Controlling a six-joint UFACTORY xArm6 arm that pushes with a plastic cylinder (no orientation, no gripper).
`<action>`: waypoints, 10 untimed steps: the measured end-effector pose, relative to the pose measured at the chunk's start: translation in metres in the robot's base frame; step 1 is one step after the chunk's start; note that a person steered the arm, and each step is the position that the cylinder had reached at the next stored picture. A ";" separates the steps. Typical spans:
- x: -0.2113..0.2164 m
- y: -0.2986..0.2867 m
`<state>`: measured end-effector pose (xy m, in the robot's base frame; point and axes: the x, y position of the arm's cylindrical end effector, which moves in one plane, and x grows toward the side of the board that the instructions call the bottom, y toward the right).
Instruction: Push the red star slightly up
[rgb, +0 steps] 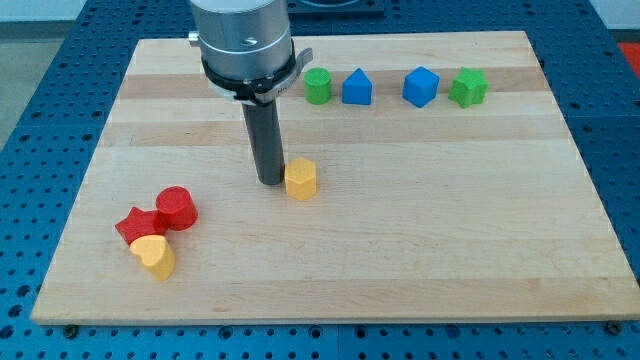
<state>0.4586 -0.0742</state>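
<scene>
The red star (134, 225) lies at the view's lower left on the wooden board (400, 250). A red cylinder (176, 208) touches it on its upper right and a yellow heart (155, 255) touches it from below. My tip (270, 181) rests on the board near the middle, just left of a yellow hexagon (301, 180), well to the right of and above the red star.
Along the view's top stand a green cylinder (318, 86), a blue triangular block (357, 88), a blue cube (421, 87) and a green star (468, 88). The arm's wide silver and black collar (244, 45) hangs over the board's top edge.
</scene>
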 end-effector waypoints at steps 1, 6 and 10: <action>0.000 -0.023; 0.043 -0.152; 0.050 -0.152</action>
<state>0.5085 -0.2258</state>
